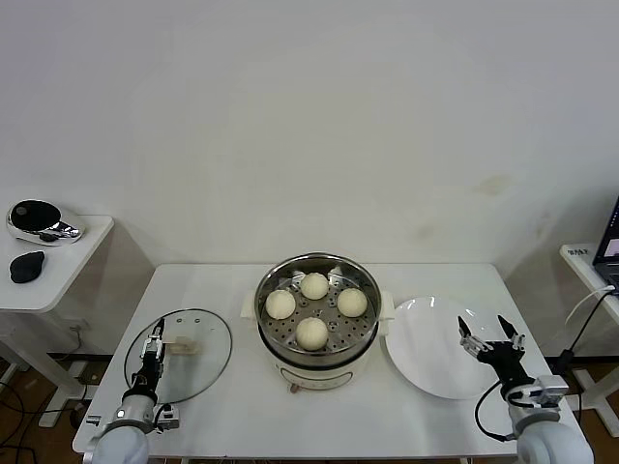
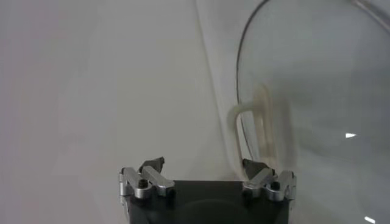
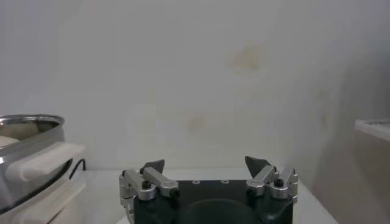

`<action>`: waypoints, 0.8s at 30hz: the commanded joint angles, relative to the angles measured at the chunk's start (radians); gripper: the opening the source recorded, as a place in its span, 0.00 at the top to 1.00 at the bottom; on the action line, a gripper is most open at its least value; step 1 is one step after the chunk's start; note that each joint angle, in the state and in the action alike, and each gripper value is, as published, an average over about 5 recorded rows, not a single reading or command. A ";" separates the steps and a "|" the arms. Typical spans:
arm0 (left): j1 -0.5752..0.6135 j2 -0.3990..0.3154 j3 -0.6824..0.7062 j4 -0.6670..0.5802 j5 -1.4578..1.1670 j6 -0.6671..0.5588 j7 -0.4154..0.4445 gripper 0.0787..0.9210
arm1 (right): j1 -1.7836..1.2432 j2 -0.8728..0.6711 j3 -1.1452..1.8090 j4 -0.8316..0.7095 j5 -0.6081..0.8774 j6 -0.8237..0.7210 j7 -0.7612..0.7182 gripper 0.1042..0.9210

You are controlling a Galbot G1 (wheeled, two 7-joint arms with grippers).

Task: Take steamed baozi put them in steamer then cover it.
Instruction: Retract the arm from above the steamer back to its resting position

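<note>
Your left gripper (image 1: 155, 346), jaws wide and empty, hovers over the round clear glass lid (image 1: 205, 372). Its flat cream handle (image 1: 184, 344) lies just right of it. The right gripper (image 1: 490, 338) waits open too.

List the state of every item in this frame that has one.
steamer: uncovered, four baozi on its tray
baozi: all in the steamer
cover: flat on the table, off the steamer
plate: empty
left claw: open, above the cover
right claw: open, above the plate
</note>
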 commanded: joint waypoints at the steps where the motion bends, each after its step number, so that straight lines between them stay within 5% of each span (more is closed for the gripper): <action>1: -0.037 -0.005 0.008 0.043 0.007 0.010 -0.003 0.12 | -0.004 0.002 0.002 0.001 -0.001 0.002 0.001 0.12; 24: -0.106 -0.024 0.018 0.201 -0.088 -0.042 -0.140 0.12 | -0.015 0.005 0.003 0.001 -0.005 0.006 0.002 0.12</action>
